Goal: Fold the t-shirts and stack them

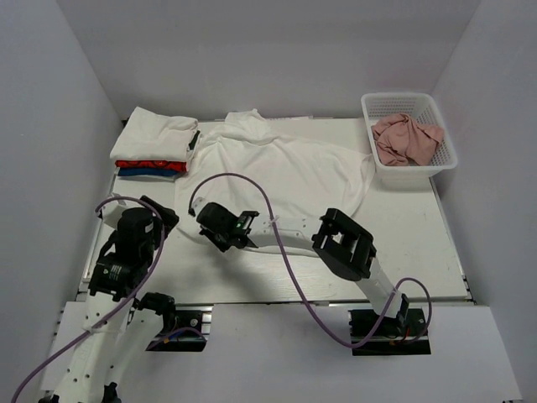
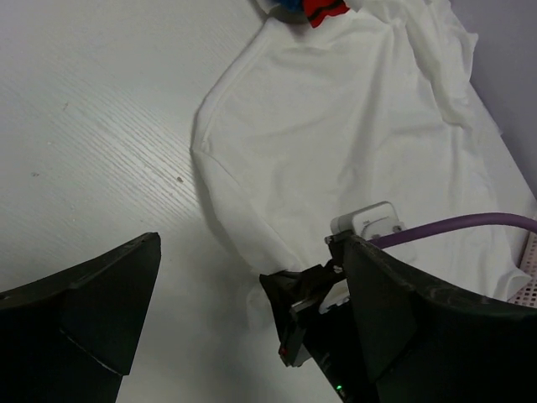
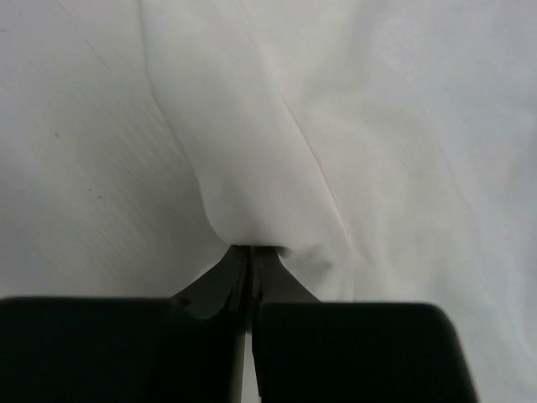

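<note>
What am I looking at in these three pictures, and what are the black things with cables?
These are two robot arms bolted to the near edge of a white table. The wide picture comes from a camera fixed above and behind them. The other two come from a camera on each wrist, so the dark shapes at the bottom are that arm's own fingers. A white t-shirt lies spread on the table. At the back left sits a stack of folded shirts, white over red over blue. At the back right a white basket holds a crumpled pink cloth. The right gripper is shut on an edge of the white t-shirt, pinching a fold. The left gripper is open and holds nothing.
</note>
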